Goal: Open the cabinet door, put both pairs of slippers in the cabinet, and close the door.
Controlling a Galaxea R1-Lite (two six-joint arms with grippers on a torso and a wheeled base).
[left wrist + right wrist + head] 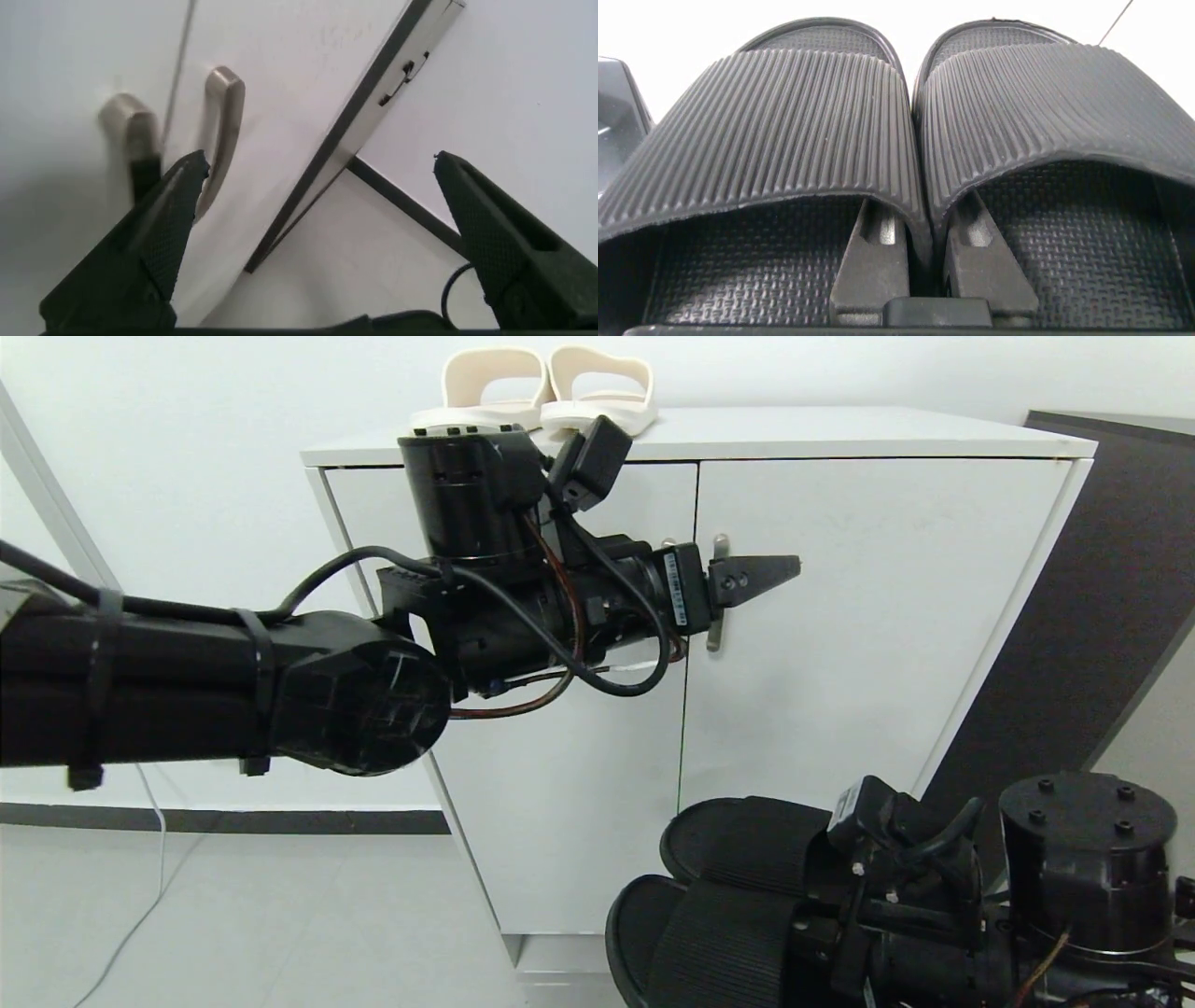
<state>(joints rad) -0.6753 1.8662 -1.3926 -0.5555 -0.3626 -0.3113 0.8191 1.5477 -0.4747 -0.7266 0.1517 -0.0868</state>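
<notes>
Left end effector (318,166) spread at cabinet handle (224,121) | right end effector (923,269) pinching black slippers (785,121) | risk: misaligned closure slips off handle.

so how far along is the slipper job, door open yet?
Nothing done yet: the cabinet doors look shut. In hand: left gripper is open at the door handle, not closed on it; right gripper holds the black slippers low by the cabinet. Left: open the door, stow the black pair, then the white slippers from the cabinet top, close it.
</notes>
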